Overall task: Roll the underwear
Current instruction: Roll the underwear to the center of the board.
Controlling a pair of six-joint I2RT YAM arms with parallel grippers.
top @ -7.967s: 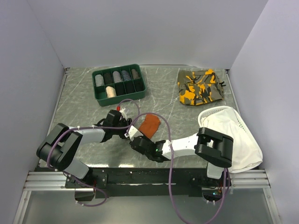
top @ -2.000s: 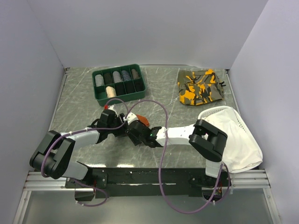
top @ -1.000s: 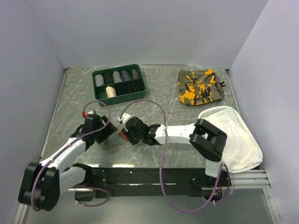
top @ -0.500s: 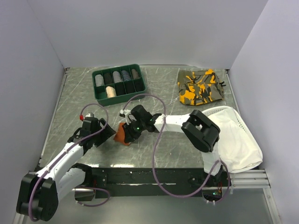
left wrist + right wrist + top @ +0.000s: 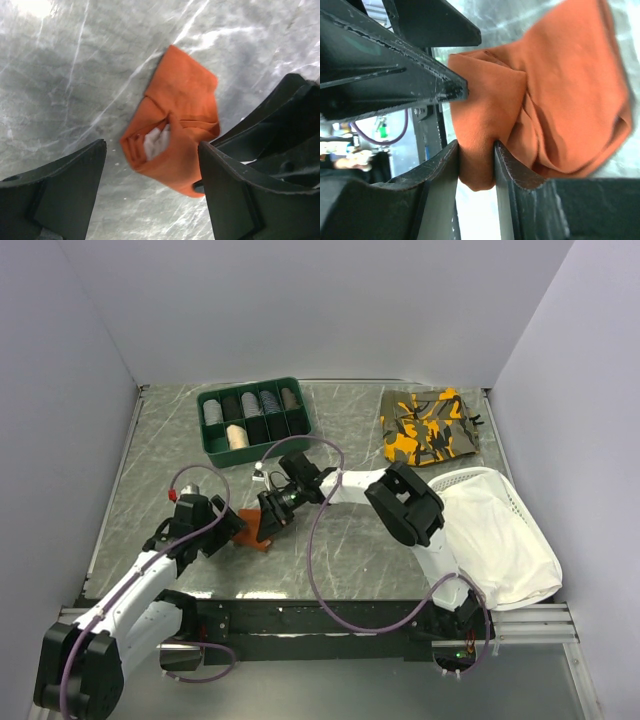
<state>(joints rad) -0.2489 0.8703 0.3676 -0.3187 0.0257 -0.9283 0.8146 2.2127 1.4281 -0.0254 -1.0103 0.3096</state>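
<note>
At the near left of the counter (image 5: 340,550), pinching a fold of the underwear (image 5: 256,533) in the right tool (image 5: 267,525), fingers (image 5: 516,176) pressed on the rust-orange cloth from either side. Probably gripped this way to stop the loose bundle springing open while the next wrap is made. Judged only a slack roll so far, not a tight one, with the cream waistband panel peeking from the open end in the left wrist view. Opposite it, the left tool (image 5: 232,530), spread wide and holding nothing, its fingers (image 5: 65,187) flanking the underwear just short of it. Likely poised to come in and tuck or take the free end. Cannot tell whether touching the cloth yet.

As for pose: right arm (image 5: 400,502) reaching far across from its base at the near right, forearm swung leftward over the middle of the counter, wrist bent down toward the near left. Left arm (image 5: 150,565) stretched low from the near-left corner, angled up and rightward, tool aimed straight at the bundle and nearly meeting the other tool
</note>
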